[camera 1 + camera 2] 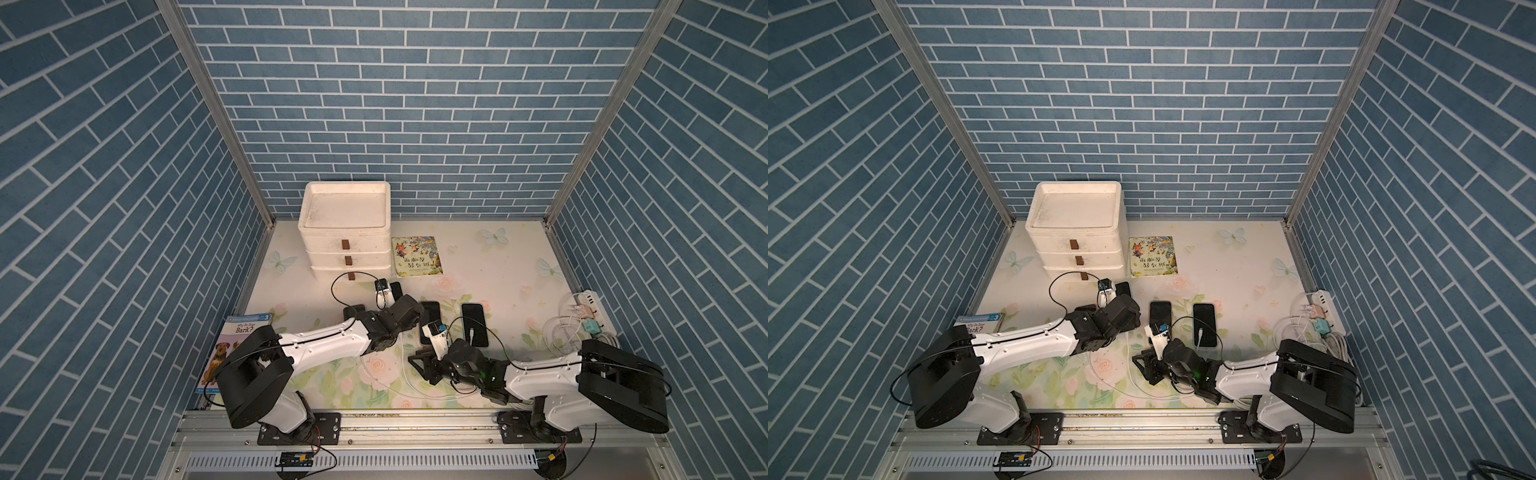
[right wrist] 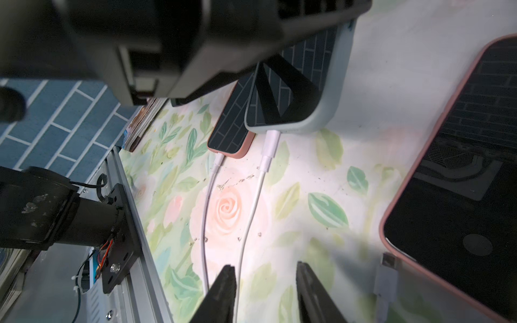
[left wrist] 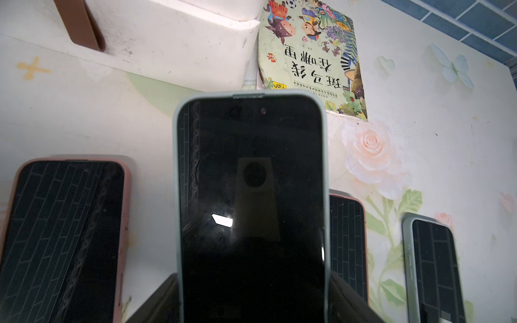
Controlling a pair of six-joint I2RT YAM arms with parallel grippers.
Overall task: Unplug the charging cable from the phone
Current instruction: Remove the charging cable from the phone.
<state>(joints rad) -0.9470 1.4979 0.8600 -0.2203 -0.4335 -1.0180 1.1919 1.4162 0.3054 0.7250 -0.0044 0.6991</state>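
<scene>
white drawers (image 1: 345, 232) w/ picture bk (image 1: 417, 256) just beside, power strip (image 1: 588, 302) apart.

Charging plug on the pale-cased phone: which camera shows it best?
Right wrist. The white plug sits seated in the pale-cased phone, unobstructed. In both top views the left arm covers it; the left wrist view shows only that phone's screen and far end.

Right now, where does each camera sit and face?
Top views: overhead, looking down on the floral-print tabletop; left arm and right arm show.
Left wrist: close above the light green-cased phone; left pincer grips it.
Right wrist: low, facing the white charging cable; right pincer straddles it.
Both wrist views share that phone.
</scene>
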